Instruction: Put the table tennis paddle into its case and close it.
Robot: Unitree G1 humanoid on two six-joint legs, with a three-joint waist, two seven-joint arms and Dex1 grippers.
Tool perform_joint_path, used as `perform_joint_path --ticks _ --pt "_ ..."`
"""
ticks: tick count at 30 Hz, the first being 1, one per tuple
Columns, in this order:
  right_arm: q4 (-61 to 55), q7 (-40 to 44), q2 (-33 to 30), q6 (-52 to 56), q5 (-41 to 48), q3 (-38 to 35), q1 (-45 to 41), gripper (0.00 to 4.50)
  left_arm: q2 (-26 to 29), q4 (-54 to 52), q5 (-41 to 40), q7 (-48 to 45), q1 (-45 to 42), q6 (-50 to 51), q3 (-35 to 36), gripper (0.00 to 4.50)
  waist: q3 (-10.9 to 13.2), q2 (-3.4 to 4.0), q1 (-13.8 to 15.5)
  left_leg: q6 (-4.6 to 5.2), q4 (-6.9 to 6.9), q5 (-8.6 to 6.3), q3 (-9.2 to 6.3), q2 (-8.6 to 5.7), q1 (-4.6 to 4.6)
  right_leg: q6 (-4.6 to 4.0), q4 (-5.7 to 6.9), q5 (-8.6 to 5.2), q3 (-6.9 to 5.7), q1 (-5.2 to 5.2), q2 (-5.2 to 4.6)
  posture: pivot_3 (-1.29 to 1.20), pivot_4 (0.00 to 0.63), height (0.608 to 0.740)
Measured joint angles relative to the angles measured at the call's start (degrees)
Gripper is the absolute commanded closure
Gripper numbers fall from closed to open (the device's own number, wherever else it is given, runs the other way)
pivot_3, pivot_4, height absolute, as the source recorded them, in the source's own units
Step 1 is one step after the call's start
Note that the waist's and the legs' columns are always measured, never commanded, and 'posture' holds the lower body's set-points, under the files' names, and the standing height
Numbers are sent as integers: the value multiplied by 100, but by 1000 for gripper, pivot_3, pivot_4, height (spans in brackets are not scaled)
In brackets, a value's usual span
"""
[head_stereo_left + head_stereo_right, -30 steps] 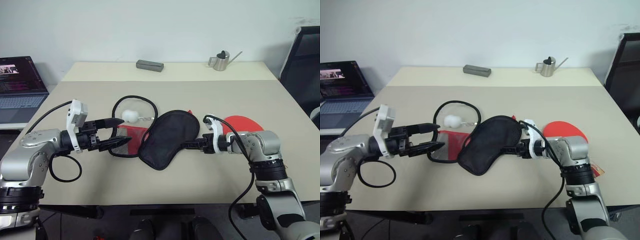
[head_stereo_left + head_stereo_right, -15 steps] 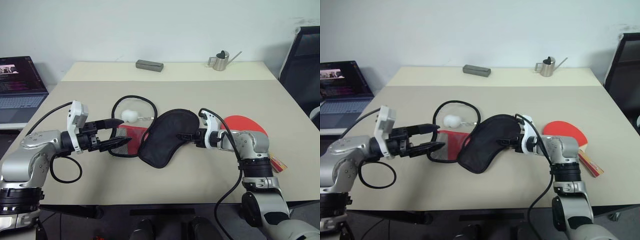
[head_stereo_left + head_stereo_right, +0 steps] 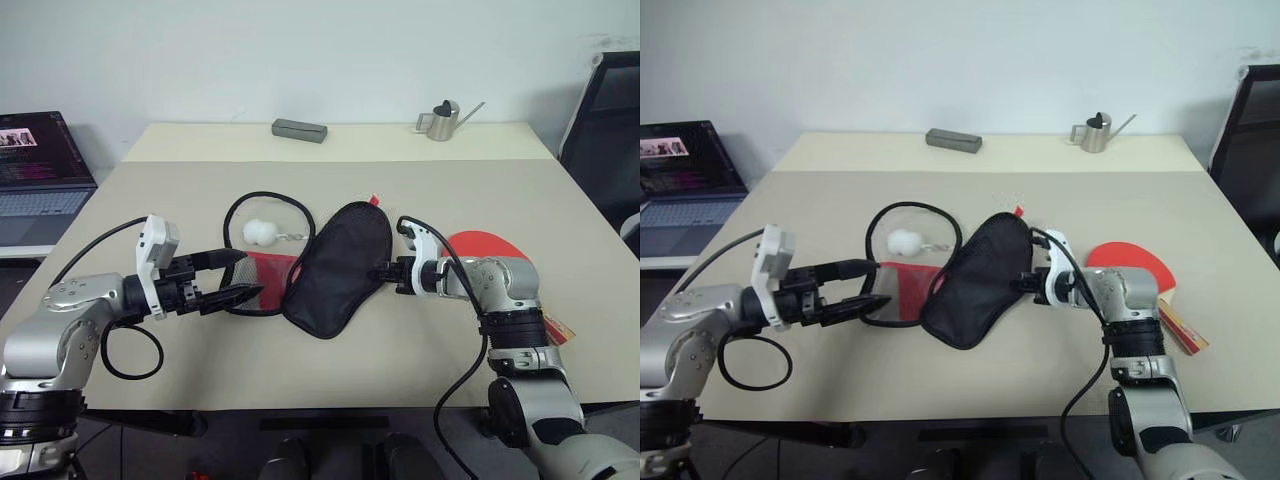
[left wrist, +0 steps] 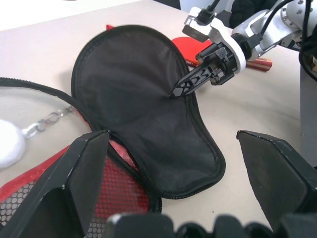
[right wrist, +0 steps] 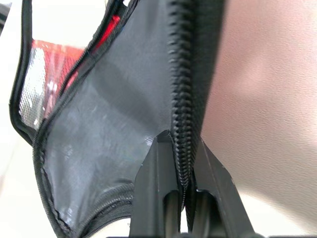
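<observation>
While the left gripper [image 3: 232,278] is being held wide open w/ nothing in it, just beside the red mesh half of the case [image 3: 335,265], the black flap is being pinched at its zipper rim by the shut right gripper [image 3: 378,272]. The case's long axis is being kept diagonal, betw. both arms. The paddle [image 3: 492,247] is lying flat right of the right arm, so that arm is judged nearer.

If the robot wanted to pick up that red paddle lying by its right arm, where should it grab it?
Probably by the wooden handle of the table tennis paddle, coming from above on the robot's right: it pokes out toward the table's near edge, narrow enough for two fingers, while the round blade lies flat, partly behind the right gripper.
</observation>
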Motion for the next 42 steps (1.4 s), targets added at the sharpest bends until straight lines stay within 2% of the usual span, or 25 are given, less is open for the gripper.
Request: perform_joint_path --ticks 9,13,25,38,42 --pt "892 1109 -933 -606 -457 1026 -678 4473 -2 5 10 -52 -156 0 -74 0 0 0 -1 0 -2 0 4 0 -2 1 -3 -1 0 -2 1 0 150 740" --pt "1440 1622 -1087 -1089 -793 1444 -1011 4473 -29 12 21 -52 -244 -1 -175 0 0 0 -1 0 -3 0 4 0 -2 0 -3 -1 0 -4 1 0 150 740" --pt "3534 2764 -1044 -2892 -2029 2139 -2081 4473 -125 15 81 -54 -318 -6 -319 0 1 0 -3 -1 -4 0 3 -1 -4 0 -3 0 0 -7 0 0 150 740" --pt "5213 3132 -760 -4454 -3128 2312 -2858 4473 -184 14 159 -38 -343 -65 -410 0 1 1 -5 -2 -7 1 3 -1 -3 -2 0 1 1 -9 0 0 150 740" --pt "5457 2914 -653 -4679 -3228 2161 -2947 3504 -204 14 168 -38 -355 -115 -418 0 1 1 -4 -3 -7 2 3 -1 -3 -3 1 1 2 -10 0 0 150 740"
